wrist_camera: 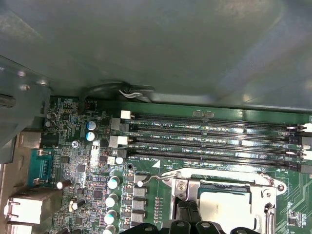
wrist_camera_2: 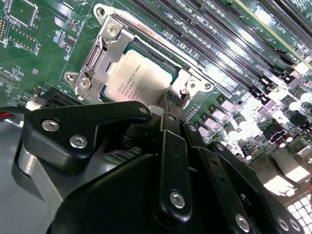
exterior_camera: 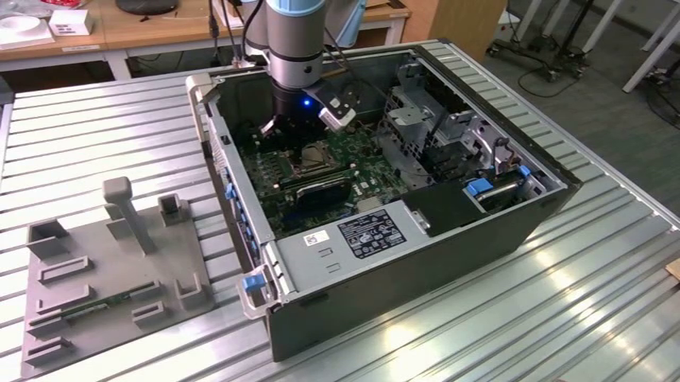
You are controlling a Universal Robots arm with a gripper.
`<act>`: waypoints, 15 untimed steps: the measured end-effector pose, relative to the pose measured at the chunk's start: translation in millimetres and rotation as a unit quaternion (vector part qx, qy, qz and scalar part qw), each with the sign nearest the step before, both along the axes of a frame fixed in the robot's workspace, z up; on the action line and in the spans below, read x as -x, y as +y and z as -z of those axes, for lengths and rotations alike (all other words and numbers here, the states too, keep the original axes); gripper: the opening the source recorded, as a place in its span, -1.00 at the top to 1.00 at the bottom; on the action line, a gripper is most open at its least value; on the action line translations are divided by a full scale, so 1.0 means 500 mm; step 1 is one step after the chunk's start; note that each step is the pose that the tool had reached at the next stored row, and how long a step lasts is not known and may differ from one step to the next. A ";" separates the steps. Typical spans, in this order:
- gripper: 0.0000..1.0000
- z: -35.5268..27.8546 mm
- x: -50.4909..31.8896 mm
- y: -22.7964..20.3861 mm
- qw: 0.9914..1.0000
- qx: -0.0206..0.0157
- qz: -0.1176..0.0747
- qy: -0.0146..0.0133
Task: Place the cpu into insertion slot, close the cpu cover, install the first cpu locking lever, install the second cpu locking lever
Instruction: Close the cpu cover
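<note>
1. On the exterior view's left, a grey fixture plate [exterior_camera: 107, 270] lay on the slatted table [exterior_camera: 595, 318], well apart from the work.
2. To its right stood the open computer case [exterior_camera: 425, 263], and my arm reached down into it over the motherboard [exterior_camera: 351, 159].
3. The cpu [wrist_camera_2: 141, 73] sat flat in its socket, with the cpu cover [wrist_camera_2: 100, 61] lying down around it as a frame.
4. The gripper [wrist_camera_2: 176, 97] was at the cover's edge — jaws drawn together, with nothing between them that I could see.
5. A wire locking lever [wrist_camera: 151, 179] ran beside the socket. I could not tell whether it was hooked.
6. I judged the cpu light, rigid, slick-faced and fragile underneath — one to hold by its edges only. The cover looked like thin, stiff steel, best pushed at its free edge, away from the hinge.
</note>
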State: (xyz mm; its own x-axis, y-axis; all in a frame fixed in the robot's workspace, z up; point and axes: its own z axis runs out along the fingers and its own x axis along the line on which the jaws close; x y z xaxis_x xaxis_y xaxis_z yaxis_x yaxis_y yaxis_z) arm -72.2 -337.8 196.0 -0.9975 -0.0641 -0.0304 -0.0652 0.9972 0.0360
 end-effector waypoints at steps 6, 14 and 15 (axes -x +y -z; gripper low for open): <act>0.79 0.000 0.000 -0.0001 1.000 0.000 0.000 0.000; 0.79 0.000 0.000 -0.0002 1.000 0.000 0.000 0.000; 0.79 0.000 0.000 -0.0002 1.000 0.000 0.000 0.000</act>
